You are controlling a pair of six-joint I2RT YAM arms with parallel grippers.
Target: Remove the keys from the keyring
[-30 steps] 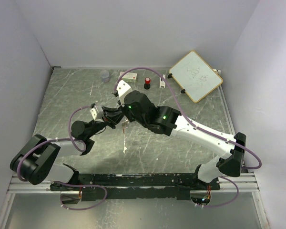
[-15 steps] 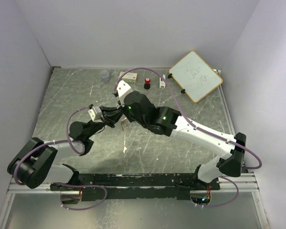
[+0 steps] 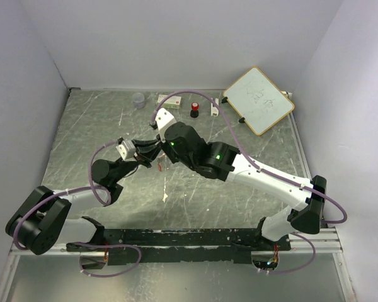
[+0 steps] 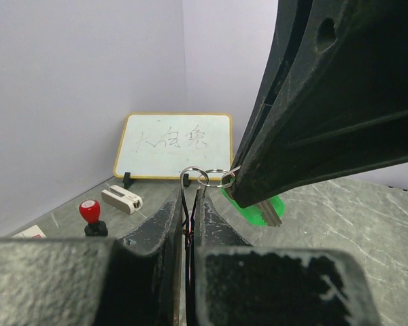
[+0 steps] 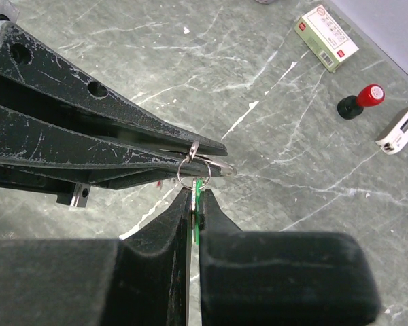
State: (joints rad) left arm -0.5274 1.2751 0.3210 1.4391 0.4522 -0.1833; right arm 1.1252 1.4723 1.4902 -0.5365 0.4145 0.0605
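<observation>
Left arm [image 3: 82, 192] runs low from its base at the near left, elbow out to the left, wrist angled right toward table centre. Right arm [image 3: 264, 176] stretches from the near right diagonally across to the same spot, wrist pitched down. Tips meet almost nose to nose, just apart. Left gripper [image 4: 189, 204]: jaws pinched together with only a sliver between them, clamped on the keyring [image 4: 207, 177]. Right gripper [image 5: 195, 204]: jaws equally tight, clamped on the green key [image 4: 258, 205]. Right fingers sit above and across the left fingertips.
</observation>
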